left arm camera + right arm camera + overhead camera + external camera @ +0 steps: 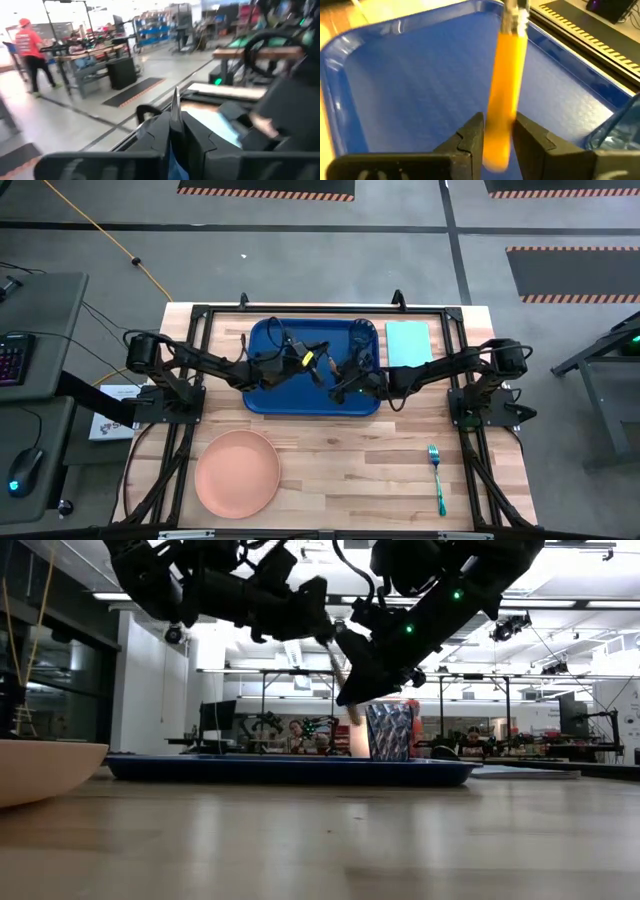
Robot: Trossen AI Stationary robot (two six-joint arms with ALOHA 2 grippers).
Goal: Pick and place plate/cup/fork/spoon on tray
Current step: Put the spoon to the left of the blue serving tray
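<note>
Both arms reach in over the tray (262, 330), which lies at the far middle of the table. They meet above it at one thing: the spoon (506, 85), with an orange handle and a silvery metal end, held up in the air and not touching the tray.

The left gripper (175, 117) is clenched on the thin metal end. The orange handle runs through the right gripper (497, 120). Whether that claw grasps it or has released it, I cannot tell.

The cup (362, 335) stands upright in the tray's far right corner. The plate (237, 472) sits on bare wood near the table's front left, well apart from the tray. The fork (436, 477) lies on the wood at the front right. A light-teal sheet (408, 343) lies just beside the tray's right edge.
</note>
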